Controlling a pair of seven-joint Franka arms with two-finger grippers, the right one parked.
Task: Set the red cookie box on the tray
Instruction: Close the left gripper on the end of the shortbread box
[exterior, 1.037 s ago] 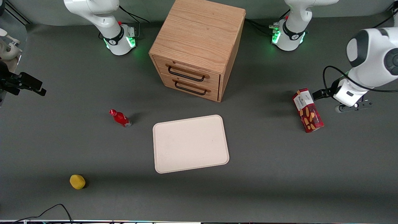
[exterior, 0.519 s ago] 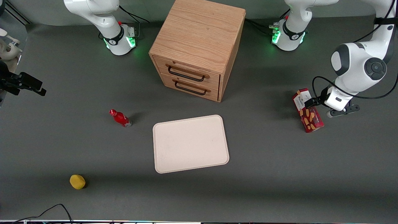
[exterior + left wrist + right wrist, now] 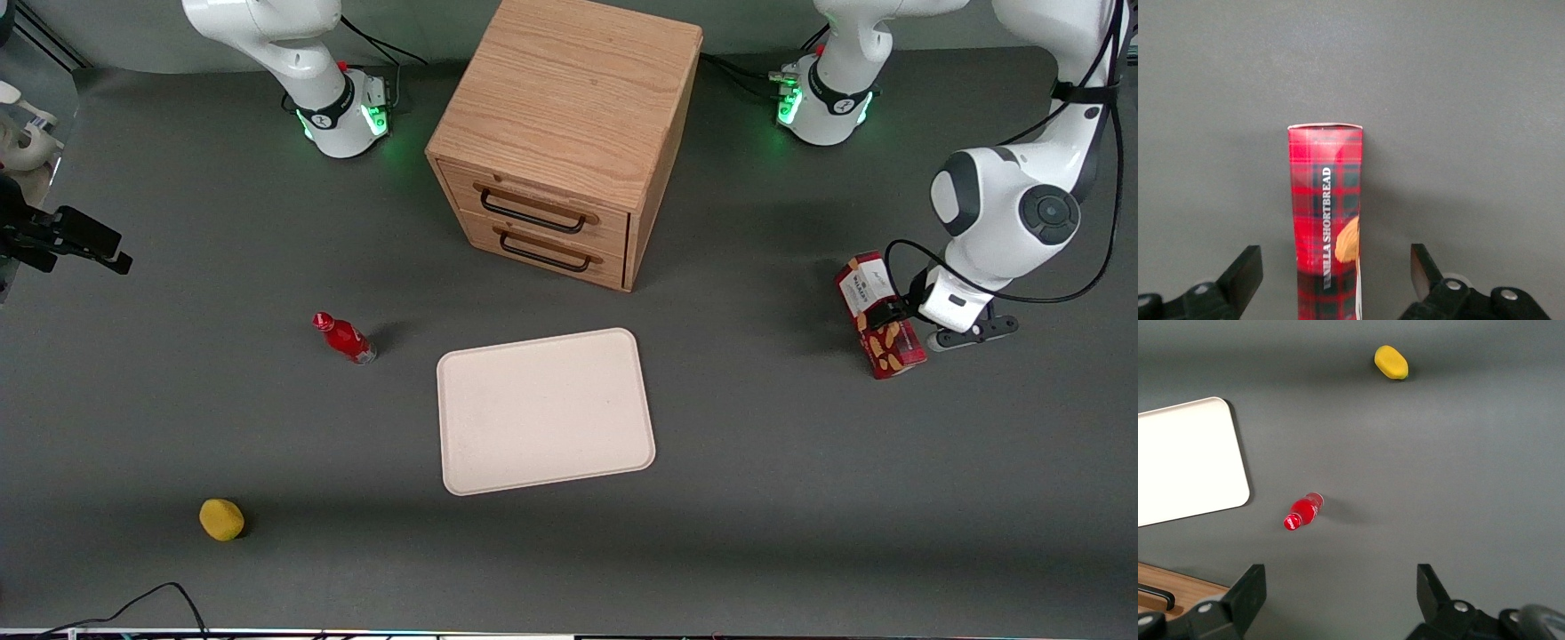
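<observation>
The red cookie box [image 3: 892, 351] stands on a long narrow side on the grey table toward the working arm's end, its white end section pointing away from the front camera. My left gripper [image 3: 900, 320] hangs over the box's middle. In the left wrist view the box [image 3: 1326, 200] runs between the two open fingers [image 3: 1245, 275], with a gap on each side, and the gripper [image 3: 1336, 273] straddles it without touching. The cream-white tray [image 3: 544, 411] lies in the middle of the table, in front of the cabinet, with nothing on it. It also shows in the right wrist view [image 3: 1185, 460].
A wooden two-drawer cabinet [image 3: 560, 133] stands farther from the front camera than the tray. A small red bottle [image 3: 344, 338] and a yellow object [image 3: 221, 519] lie toward the parked arm's end; both show in the right wrist view, the bottle [image 3: 1301, 512] and the yellow object [image 3: 1391, 362].
The left arm has come down toward the cookie box, and its gripper now sits over the box. The box, tray and other objects have not moved.
</observation>
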